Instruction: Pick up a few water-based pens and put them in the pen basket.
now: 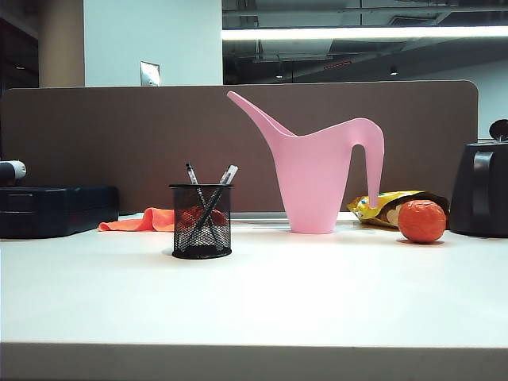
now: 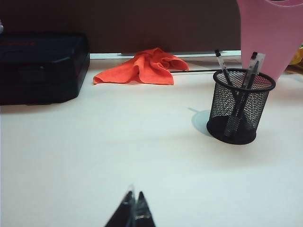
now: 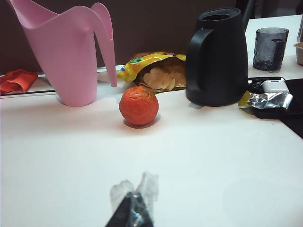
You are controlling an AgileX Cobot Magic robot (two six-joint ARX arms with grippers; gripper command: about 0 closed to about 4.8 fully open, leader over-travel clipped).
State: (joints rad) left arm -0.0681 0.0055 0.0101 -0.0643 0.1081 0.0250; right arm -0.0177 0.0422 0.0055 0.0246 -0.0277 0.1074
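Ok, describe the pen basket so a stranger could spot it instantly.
Find the tall pink watering can at the back of the white table. The pen basket stands left of it and nearer the front: a short black mesh cup, the only thing with pens sticking out.

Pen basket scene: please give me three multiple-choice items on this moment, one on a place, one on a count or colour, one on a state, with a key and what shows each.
1. Where does the pen basket stand in the exterior view?
A. left of the pink watering can
B. right of the orange ball
C. on the dark case

2. How many water-based pens lie loose on the table?
A. three
B. one
C. none

3. How is the left gripper?
A. shut, holding nothing
B. shut on a pen
C. open above the basket

Key: 1 A, the basket sits left of the can. 2 C, every visible pen stands in the basket. 3 A, its fingertips meet with nothing between; the right gripper is shut too, well above the table.
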